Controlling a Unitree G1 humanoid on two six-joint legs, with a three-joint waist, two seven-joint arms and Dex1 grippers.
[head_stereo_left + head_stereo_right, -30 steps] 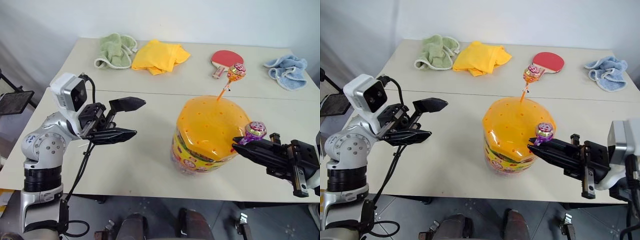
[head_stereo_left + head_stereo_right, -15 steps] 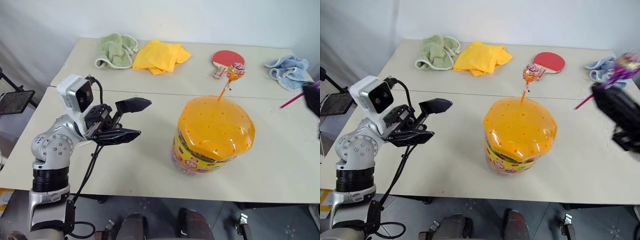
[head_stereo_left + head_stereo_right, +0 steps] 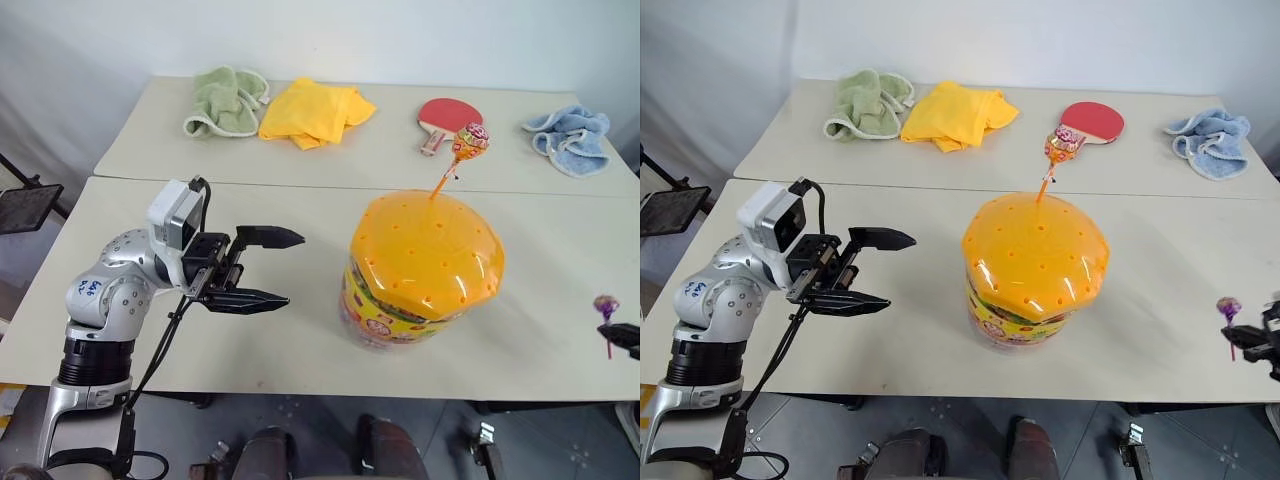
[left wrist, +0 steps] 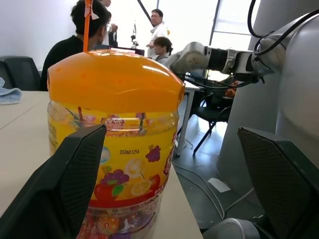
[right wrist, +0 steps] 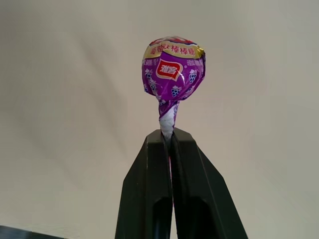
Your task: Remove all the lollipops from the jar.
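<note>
One lollipop (image 3: pixel 470 140) we see standing tilted in the jar (image 3: pixel 425 268); right of the jar, our right gripper (image 5: pixel 171 141) clamps a purple lollipop (image 5: pixel 173 74) upright; left gripper (image 3: pixel 282 269) gapes over the table (image 3: pixel 300 340).

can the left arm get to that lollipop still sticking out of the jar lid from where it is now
Probably yes. The left gripper is open beside the jar, and the lollipop stands clear above the lid's far side; nothing blocks it, though the arm must reach over the dome.

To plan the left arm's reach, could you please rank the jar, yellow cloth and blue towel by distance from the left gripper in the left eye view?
From the left gripper:
1. jar, just to its right.
2. yellow cloth, far side of the table.
3. blue towel, far right corner.
</note>
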